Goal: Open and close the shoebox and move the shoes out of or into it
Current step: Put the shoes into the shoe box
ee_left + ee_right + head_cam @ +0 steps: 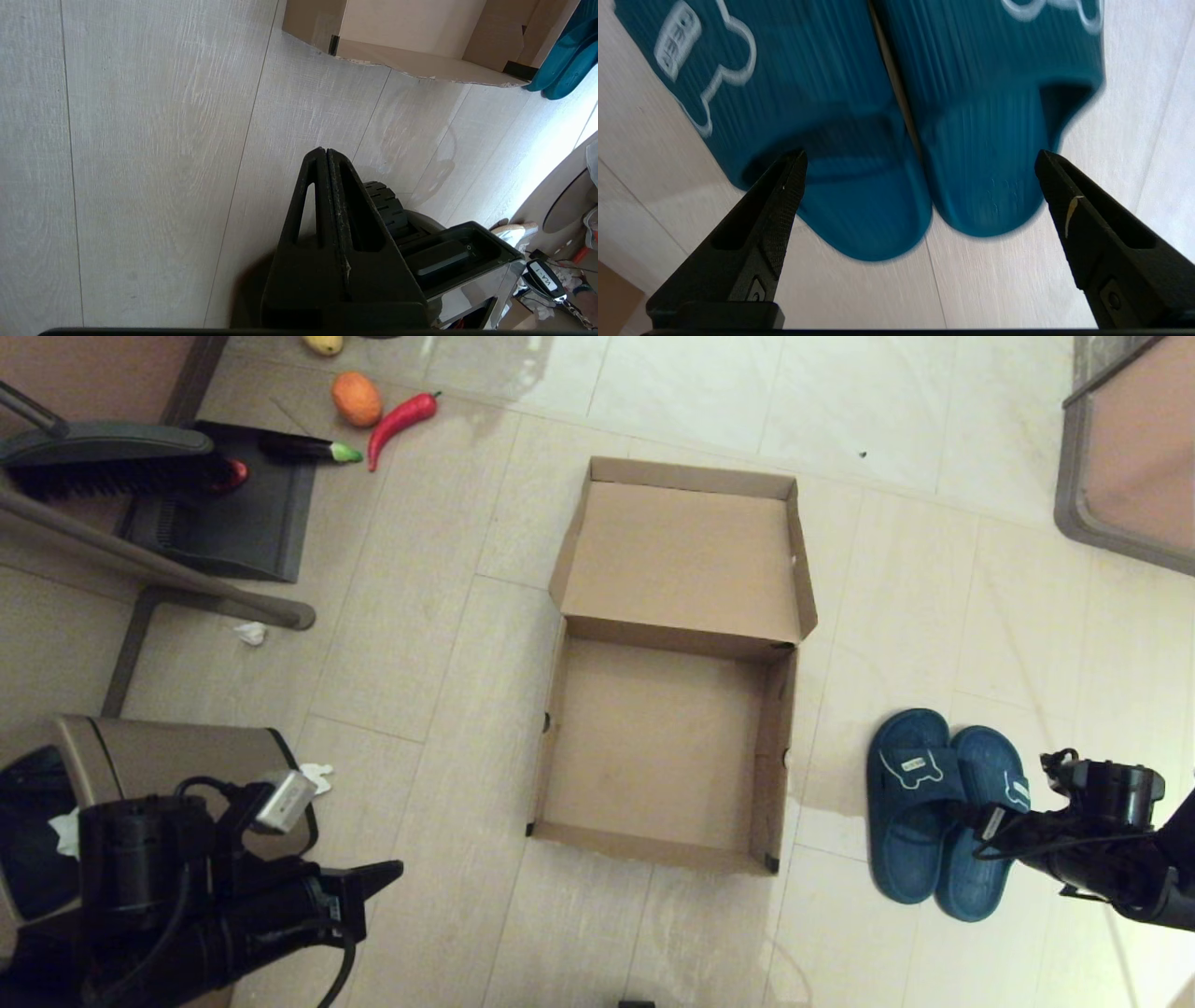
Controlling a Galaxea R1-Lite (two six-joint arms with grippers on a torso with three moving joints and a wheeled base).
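- the shoebox (667, 742) sits on the floor with its flap lid (683, 553) thrown back and nothing inside it, so the opening looks done.
- the shoes (943, 807) lie side by side and touching on the tiles, outside the box on the side nearer the right gripper (980, 821); putting them in and shutting the lid are, i'd judge, still to come.
- the right gripper hangs over the heel ends of the pair, fingers spread wide and gripping nothing; in its own wrist view the two fingertips (794, 163) stand either side of both shoes, the pale bear outline and small label on each strap just ahead of them.
- the left gripper (387, 871) waits high, well away from the box on its far side from the shoes, fingers pressed together with nothing between them.
- the head view alone shows the whole layout, box to shoes to both arms; it doesn't show how wide the right fingers are spread.
- the left wrist view catches the box's near wall, its dark taped corners and a sliver of blue shoe beyond, and part of the inside of the box.
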